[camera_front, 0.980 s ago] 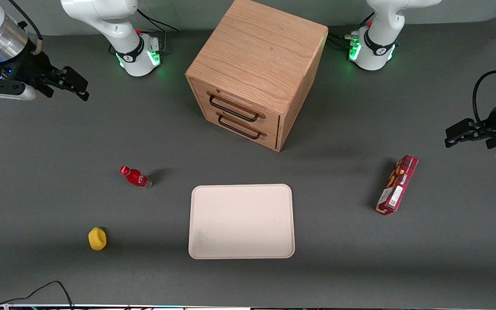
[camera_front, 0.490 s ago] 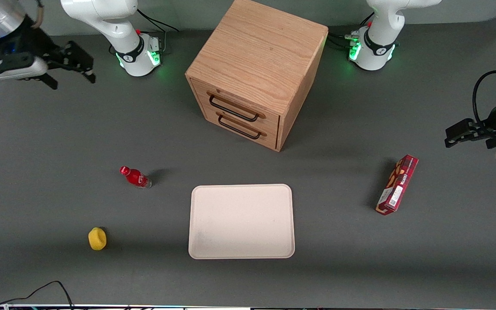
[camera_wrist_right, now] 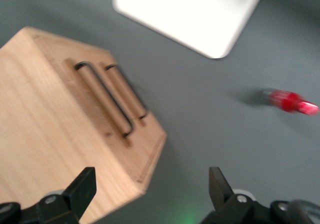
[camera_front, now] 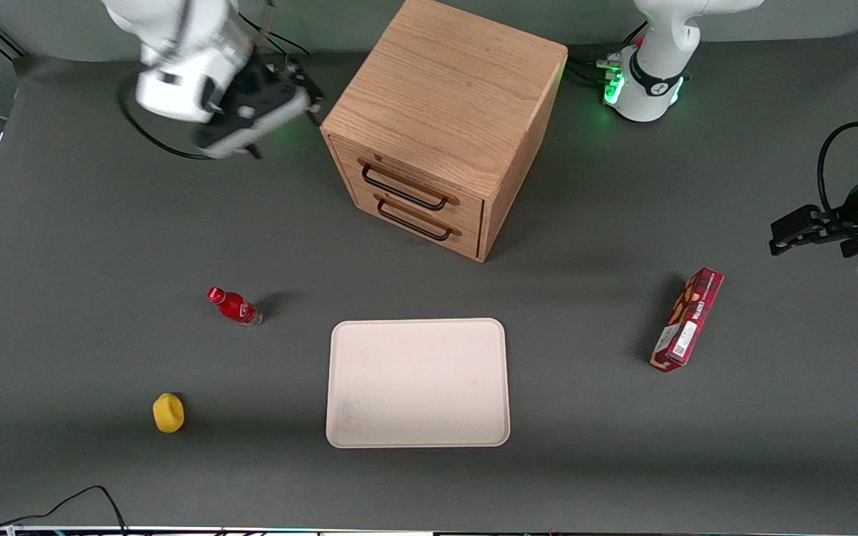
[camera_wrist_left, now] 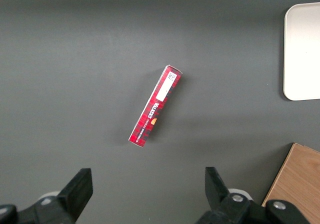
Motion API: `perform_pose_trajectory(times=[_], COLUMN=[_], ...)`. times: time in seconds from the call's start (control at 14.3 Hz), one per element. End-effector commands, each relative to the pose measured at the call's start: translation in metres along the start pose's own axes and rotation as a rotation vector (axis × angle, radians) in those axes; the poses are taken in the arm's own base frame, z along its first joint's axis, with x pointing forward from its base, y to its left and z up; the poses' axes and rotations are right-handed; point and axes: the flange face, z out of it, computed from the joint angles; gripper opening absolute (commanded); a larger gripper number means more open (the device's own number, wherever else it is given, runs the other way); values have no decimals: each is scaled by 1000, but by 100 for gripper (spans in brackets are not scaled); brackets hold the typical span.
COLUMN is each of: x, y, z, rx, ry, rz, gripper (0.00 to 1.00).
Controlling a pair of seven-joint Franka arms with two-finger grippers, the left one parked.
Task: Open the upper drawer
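Nearest the front edge of the grey tabletop [camera_front: 71, 246] lies a yellow rounded object [camera_front: 168, 412] toward the working arm's end. Beside it, mid-table, lies a flat cream tray [camera_front: 418, 383] with rounded corners. A small red bottle [camera_front: 234, 306] stands a little farther in. A long red carton [camera_front: 687, 318] lies toward the parked arm's end, well apart from everything else. Open tabletop runs between the tray and the cabinet.

The boxy oak cabinet [camera_front: 451, 97] sits toward the back edge, turned so its drawer face angles toward the front and the working arm's end. The upper drawer [camera_front: 408, 179] is shut, flush with the face, its long axis running along the cabinet front. Its black wire handle [camera_front: 403, 188] lies parallel just above the bottom drawer [camera_front: 421, 217] and that drawer's own handle.

The tool [camera_front: 310, 93] hangs near the back edge, just beside the cabinet's upper corner. Its fingers [camera_wrist_right: 85, 186] are spread apart, holding nothing.
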Motion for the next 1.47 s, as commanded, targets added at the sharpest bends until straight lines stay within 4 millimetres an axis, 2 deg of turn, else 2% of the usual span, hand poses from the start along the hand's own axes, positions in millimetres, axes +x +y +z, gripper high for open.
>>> perform_pose_trajectory(times=[0.0, 0.21, 0.42, 0.49, 0.7, 1.4], x=[47, 74, 88, 92, 98, 98], y=[-1, 1, 6, -3, -10, -10], z=[36, 89, 131, 151, 186, 237], rx=[134, 217, 270, 285, 302, 291], ry=[-49, -90, -134, -137, -121, -106], rz=[-85, -287, -329, -377, -396, -379], gripper=[100, 100, 100, 100, 100, 100])
